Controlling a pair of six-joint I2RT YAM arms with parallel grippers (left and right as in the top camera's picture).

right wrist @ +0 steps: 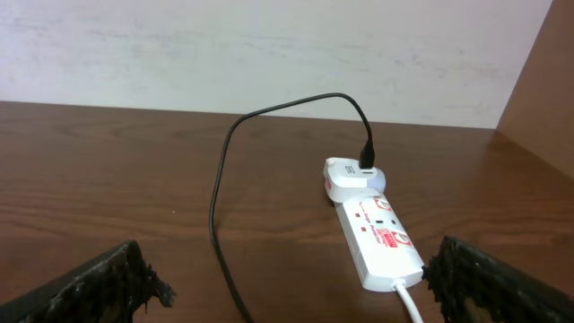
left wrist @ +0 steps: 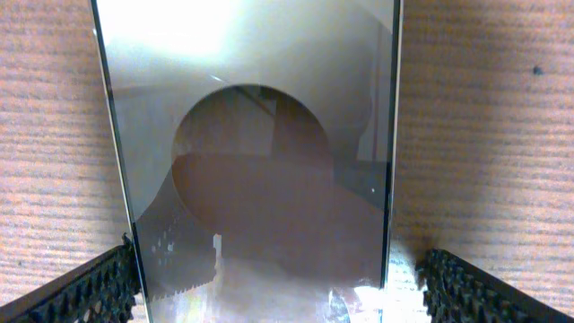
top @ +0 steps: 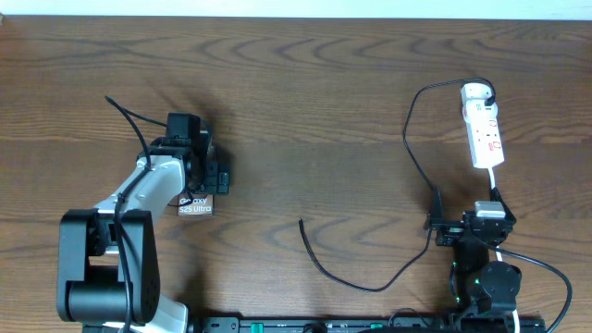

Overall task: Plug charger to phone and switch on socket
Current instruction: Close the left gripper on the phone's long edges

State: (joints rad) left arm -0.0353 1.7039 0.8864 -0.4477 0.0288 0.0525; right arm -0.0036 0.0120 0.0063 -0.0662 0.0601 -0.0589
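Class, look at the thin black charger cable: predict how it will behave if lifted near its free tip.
Probably floppy: the charger cable lies in loose curves, so its tip would droop. Thin, so probably light. Its far end sits in the white adapter, so pulling may drag the socket.

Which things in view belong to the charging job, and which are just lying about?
Job: phone; charger cable, its tip lying free; white plug adapter, sitting on the socket.
Not the job: nothing loose, only the arms' thicker black cables and the table.
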